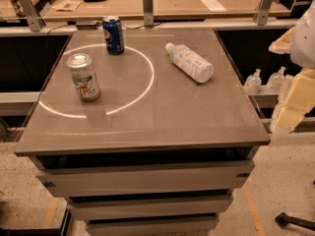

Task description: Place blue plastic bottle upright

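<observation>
The blue plastic bottle lies on its side at the back right of the grey table top. It is clear, with a pale blue-and-white label, and its white cap points to the back left. My gripper shows as pale yellow and white parts at the right edge of the view. It is off the table's right side, higher than the bottle and well apart from it. It holds nothing that I can see.
A dark blue soda can stands upright at the back left. A green-and-white can stands at the left. Small clear pump bottles sit on a ledge to the right of the table. A wooden counter runs behind.
</observation>
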Motion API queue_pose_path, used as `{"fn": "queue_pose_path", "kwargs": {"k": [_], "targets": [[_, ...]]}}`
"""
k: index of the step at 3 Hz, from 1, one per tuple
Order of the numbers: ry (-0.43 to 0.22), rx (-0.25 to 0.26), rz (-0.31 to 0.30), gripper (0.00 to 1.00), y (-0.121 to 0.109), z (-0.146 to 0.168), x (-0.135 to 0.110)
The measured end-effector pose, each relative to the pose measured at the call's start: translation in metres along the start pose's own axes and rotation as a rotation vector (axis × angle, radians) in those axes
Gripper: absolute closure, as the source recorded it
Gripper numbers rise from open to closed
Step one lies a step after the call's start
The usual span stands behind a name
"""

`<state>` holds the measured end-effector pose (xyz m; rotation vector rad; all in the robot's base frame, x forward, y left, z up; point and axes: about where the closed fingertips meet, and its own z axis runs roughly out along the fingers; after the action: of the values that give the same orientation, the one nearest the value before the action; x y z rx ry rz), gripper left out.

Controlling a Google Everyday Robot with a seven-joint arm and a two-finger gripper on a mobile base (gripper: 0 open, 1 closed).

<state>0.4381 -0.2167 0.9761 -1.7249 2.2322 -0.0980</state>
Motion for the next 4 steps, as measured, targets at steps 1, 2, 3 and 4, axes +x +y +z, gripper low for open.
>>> {"fn": "queue_pose_path", "kwargs": {"k": [1, 2, 3, 4], "targets": [[0.000, 0.000, 0.000, 0.00, 0.000, 0.000, 0.000], [-0.089, -0.022, 0.103, 0.00, -0.010, 0.004, -0.004], [-0.148, -0.052, 0.129, 0.00, -0.008, 0.005, -0.018], [-0.148, -0.052, 0.128, 0.00, -0.008, 0.005, -0.018]]}}
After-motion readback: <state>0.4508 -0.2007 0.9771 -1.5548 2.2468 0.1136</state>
